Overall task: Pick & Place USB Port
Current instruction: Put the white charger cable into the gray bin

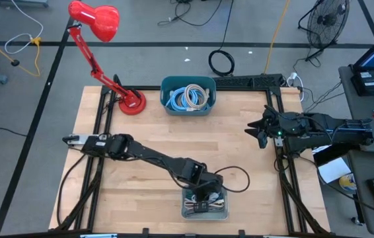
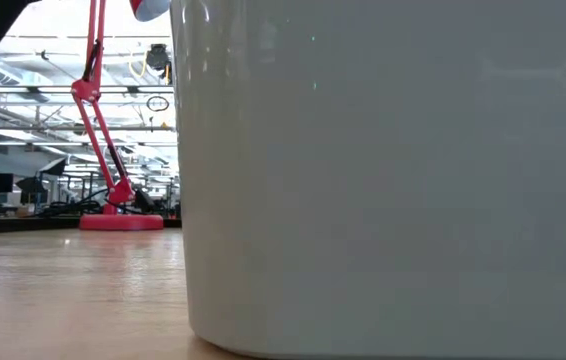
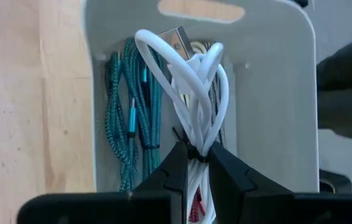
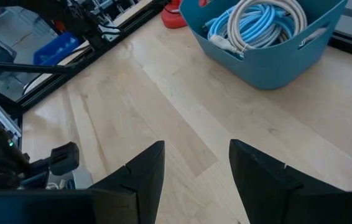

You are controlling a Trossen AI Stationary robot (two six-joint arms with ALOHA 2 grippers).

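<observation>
A white bin (image 1: 205, 203) sits at the table's near edge, and its wall (image 2: 383, 180) fills the low view. Inside it lie teal braided cables (image 3: 129, 118) and a bundled white USB cable (image 3: 194, 81), whose metal plug (image 3: 179, 38) sticks out of the loops. My left gripper (image 3: 194, 158) reaches down into this bin (image 3: 269, 93) and is shut on the white bundle. My right gripper (image 1: 260, 131) waits open above the table's right side, fingers (image 4: 142, 171) apart, touching nothing. A blue bin (image 1: 187, 96) of coiled cables stands near the far edge. My left gripper pinches the white USB cable bundle between its two fingers, at the bunched strands beside a dark tie (image 3: 191, 149). It comes from above, pointing down into the white bin. The loops and plug stand out past the fingertips. Whether the bundle is lifted clear of the bin, I cannot tell.
A red desk lamp (image 1: 94, 20) stands on its base (image 1: 132, 102) left of the blue bin (image 4: 269, 37). A black cord (image 1: 236, 178) loops in the air over the wood right of the left arm. Bare wood lies mid-table between the two bins.
</observation>
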